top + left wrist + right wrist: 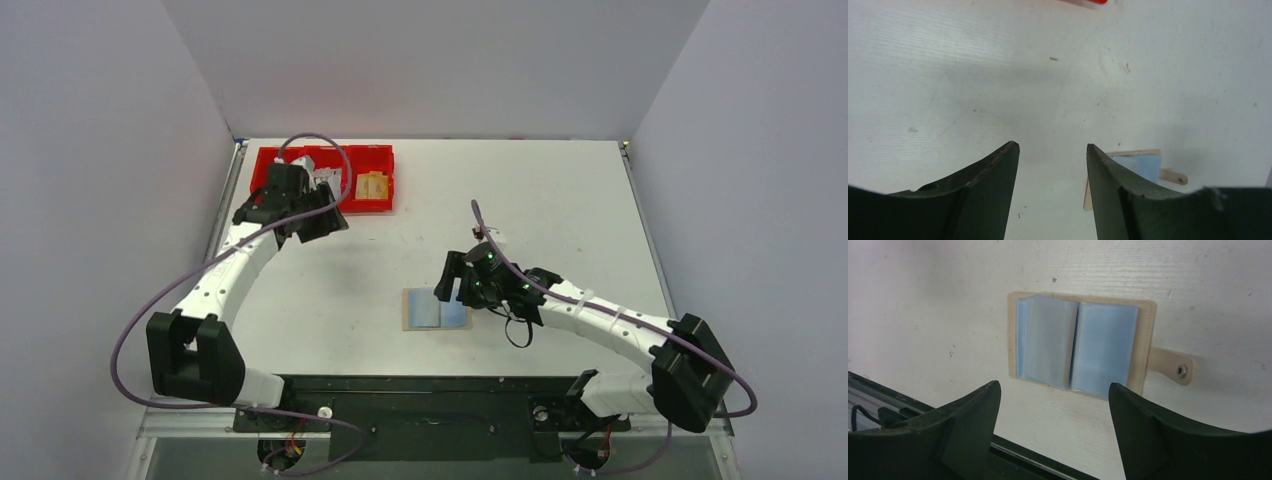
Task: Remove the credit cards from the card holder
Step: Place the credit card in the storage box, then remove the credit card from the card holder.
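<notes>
Look at your right claw (pixel 1053 385) first. Its two fingers stand wide apart and there is nothing between them. The card holder (pixel 1146 335) lies flat on the white table (pixel 923 300), just past the tips of those fingers. The claw does not touch it.

The holder is tan and lies open like a little book. Inside it you see the plastic card sleeves. They are pale blue, one patch on each side of the fold, and they sit inside the tan edge. You cannot tell how many cards there are. A small tan strap (pixel 1168 364) with a round snap sticks out from one short side of the holder.

From above, your right claw hangs over the far right corner of the holder. The holder sits near the front edge of the table, about in the middle.

Now look at your left claw (pixel 1052 147). Its fingers are apart too, and it holds nothing. Only bare table shows between them. This claw is well apart from the holder. In its own camera, a bit of the holder peeks out low down, behind one finger.

From above, the left claw is by the near edge of the red tray (pixel 268 158) at the far left. A small yellowish block (pixel 372 186) lies in the tray's right part.
</notes>
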{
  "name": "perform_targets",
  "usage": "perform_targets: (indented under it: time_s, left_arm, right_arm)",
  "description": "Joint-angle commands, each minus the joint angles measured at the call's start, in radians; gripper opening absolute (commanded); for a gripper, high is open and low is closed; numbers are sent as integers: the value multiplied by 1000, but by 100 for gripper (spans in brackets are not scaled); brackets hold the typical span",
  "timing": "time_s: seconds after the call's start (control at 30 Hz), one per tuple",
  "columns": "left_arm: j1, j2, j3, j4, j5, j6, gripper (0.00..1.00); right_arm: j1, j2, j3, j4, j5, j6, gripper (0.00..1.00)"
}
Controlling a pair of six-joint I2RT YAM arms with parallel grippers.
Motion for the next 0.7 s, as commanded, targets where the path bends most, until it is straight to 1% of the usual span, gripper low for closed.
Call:
perform_targets:
  time_s: [0.0, 0.13, 0.27, 0.47, 0.67]
  left_arm:
    - [-80, -101, -114, 73, 66, -36, 50]
    - [-163, -155, -210, 112, 108, -60, 50]
    - [-216, -182, -288, 165, 141, -87, 51]
    - [-250, -184, -357, 226, 172, -118, 51]
    - [-266, -190, -377, 234, 189, -122, 51]
  right_arm:
    - [68, 80, 55, 68, 115, 37, 74]
    - [112, 158, 81, 79, 154, 64, 74]
    - [142, 227, 115, 79, 171, 82, 72]
    - [169, 312, 165, 35, 215, 99, 68]
    - [172, 361, 186, 4, 236, 107, 64]
